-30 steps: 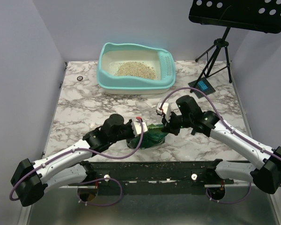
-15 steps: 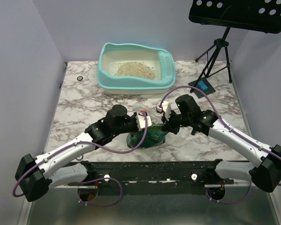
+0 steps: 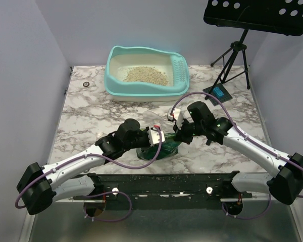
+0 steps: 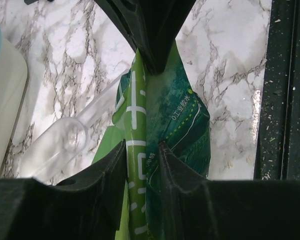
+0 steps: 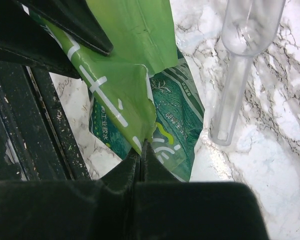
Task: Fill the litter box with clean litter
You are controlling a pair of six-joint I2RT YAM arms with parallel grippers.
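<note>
While right end effector (image 5: 140, 150) pinches the pouch (image 4: 182, 120) top edge, open tabletop (image 3: 91, 116) reaches the far litter box (image 3: 141, 92).

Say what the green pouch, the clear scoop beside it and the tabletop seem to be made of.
Pouch: thin plastic film, glossy; it creases and catches highlights.
Scoop: hard transparent plastic, probably; the marble pattern shows through it.
Tabletop: marble-look surface, white with grey veins; real stone or laminate, cannot tell.
</note>
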